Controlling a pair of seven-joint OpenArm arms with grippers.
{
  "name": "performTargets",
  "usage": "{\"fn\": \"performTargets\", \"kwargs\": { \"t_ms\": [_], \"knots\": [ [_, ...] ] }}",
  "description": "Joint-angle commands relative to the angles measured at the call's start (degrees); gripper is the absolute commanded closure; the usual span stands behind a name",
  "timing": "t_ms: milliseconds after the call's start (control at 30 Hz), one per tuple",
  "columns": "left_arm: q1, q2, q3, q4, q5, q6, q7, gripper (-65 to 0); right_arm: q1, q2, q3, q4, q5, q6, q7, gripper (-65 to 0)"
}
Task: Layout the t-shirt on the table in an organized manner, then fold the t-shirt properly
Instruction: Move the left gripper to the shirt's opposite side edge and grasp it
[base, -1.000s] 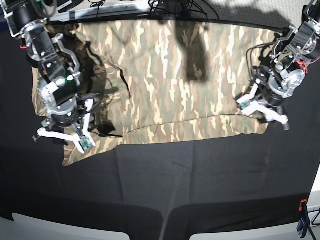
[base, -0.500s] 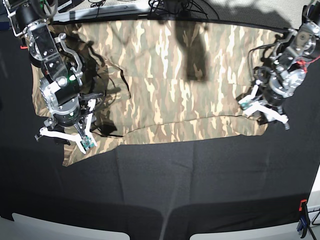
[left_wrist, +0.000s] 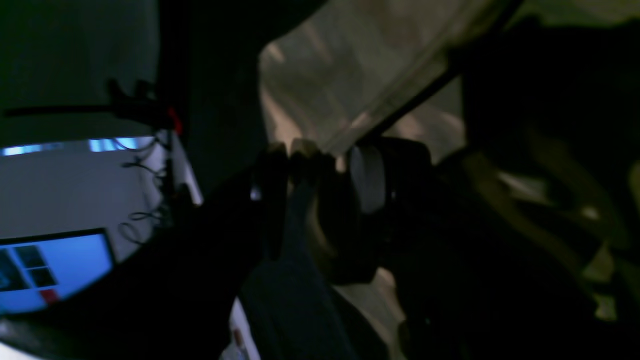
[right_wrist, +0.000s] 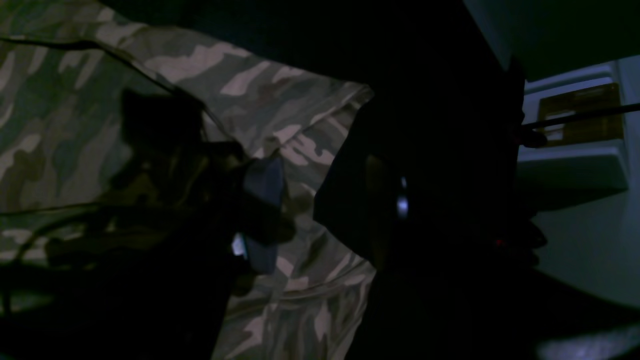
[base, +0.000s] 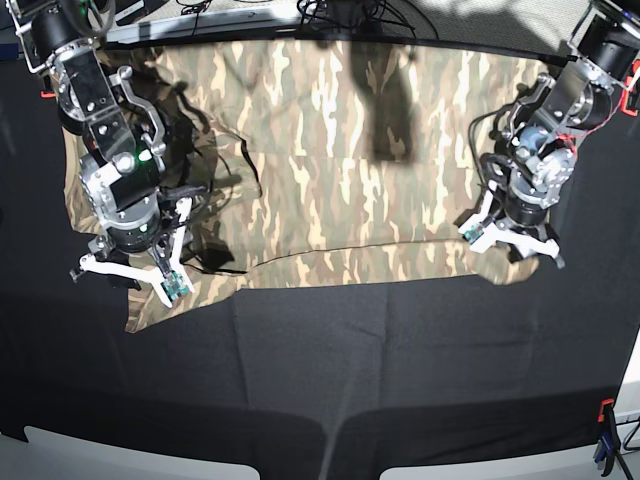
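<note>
Two arms hang over the t-shirt (base: 330, 170), which lies spread across the far half of the table (base: 400, 370), its black cloth bare toward the near edge. In the base view the right pincer (base: 125, 275) sits at that view's left, over the shirt's crumpled lower corner, white fingers (base: 98, 264) splayed apart with camouflage cloth showing between them; nothing is clamped in them that I can see. The left pincer (base: 510, 240) is at the view's right, low on the shirt's bottom hem, its fingers also standing apart. From the left wrist camera the picture is dark and smeared (cloth appears near the fingertips, but whether it is pinched I cannot tell). The right wrist camera shows a hemmed shirt edge (right_wrist: 320, 125) lying on the black cloth just under the pincer's dark fingers. The shirt's left portion in the base view is folded and wrinkled; the right portion lies fairly flat. A blue and red clamp (base: 604, 440) grips the table's near right corner.
</note>
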Motion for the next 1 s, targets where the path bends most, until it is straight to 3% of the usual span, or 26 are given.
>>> {"fn": "performTargets", "kwargs": {
  "t_ms": [0,600,767,867,967],
  "knots": [
    [-0.9,-0.8,-0.6,0.9,0.7,1.1,-0.9,-19.0,0.9,0.6,0.5,0.8,-1.1,-0.4,1.0,-26.9],
    [-0.9,-0.8,-0.6,0.9,-1.7,1.0,-14.9,-18.2,0.9,0.6,0.5,0.8,-1.0,-0.4,1.0,-26.9],
    [-0.9,-0.8,-0.6,0.8,-2.6,1.0,-14.7,-11.3,0.9,0.6,0.5,0.8,-1.0,-0.4,0.9,-26.9],
    [-0.9,-0.8,-0.6,0.8,-2.7,1.0,-14.7,0.0,0.9,0.6,0.5,0.8,-1.0,-0.4,0.9,-26.9],
    [-0.7,-0.7,-0.6,0.8,-2.6,1.0,-14.2,0.0,0.9,0.7,0.5,0.7,-1.0,-0.2,1.0,-26.9]
  ]
}}
